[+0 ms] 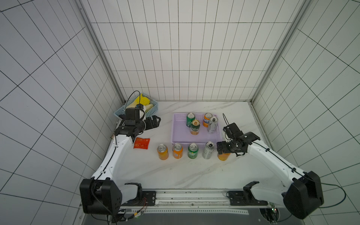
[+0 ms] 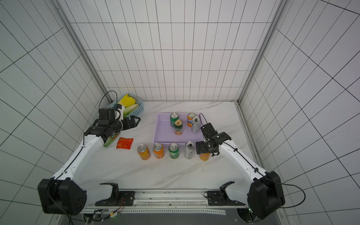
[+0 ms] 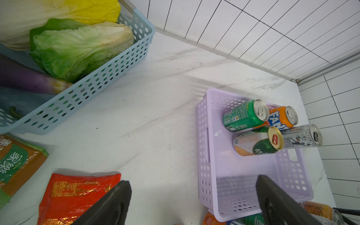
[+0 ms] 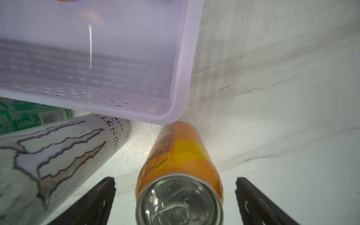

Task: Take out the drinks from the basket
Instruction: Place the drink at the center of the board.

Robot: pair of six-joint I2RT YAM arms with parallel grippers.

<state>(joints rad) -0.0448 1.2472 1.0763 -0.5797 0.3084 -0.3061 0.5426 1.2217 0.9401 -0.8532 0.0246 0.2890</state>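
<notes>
1. Right gripper [image 4: 175, 180]: jaws wide, one on each side of the orange can [image 4: 181, 153], gap visible on both sides, nothing held
2. That can stands on the table just outside the basket [image 1: 180, 134] at its near-right corner, and ends the row of five along the basket's near wall
3. I read this step as clearing off after set-down. I want a straight lift along the can's axis with no sideways sweep, because the slim silver can [image 4: 58, 155] is just beside one finger and the basket corner is just beyond
4. Orange can is upright, long axis vertical, tab end up toward the wrist camera
5. Four drinks remain inside, bunched toward the basket's far-right: green can [image 1: 190, 119], gold-topped can [image 1: 195, 127], Fanta can [image 1: 207, 119], tall silver can [image 1: 212, 124]. All are upright with vertical axes
6. Tall silver can is nearest the basket's right wall and close against the Fanta can, so I'd come in top-down
7. Left gripper [image 3: 192, 180]: wide, empty, off the basket's left side
</notes>
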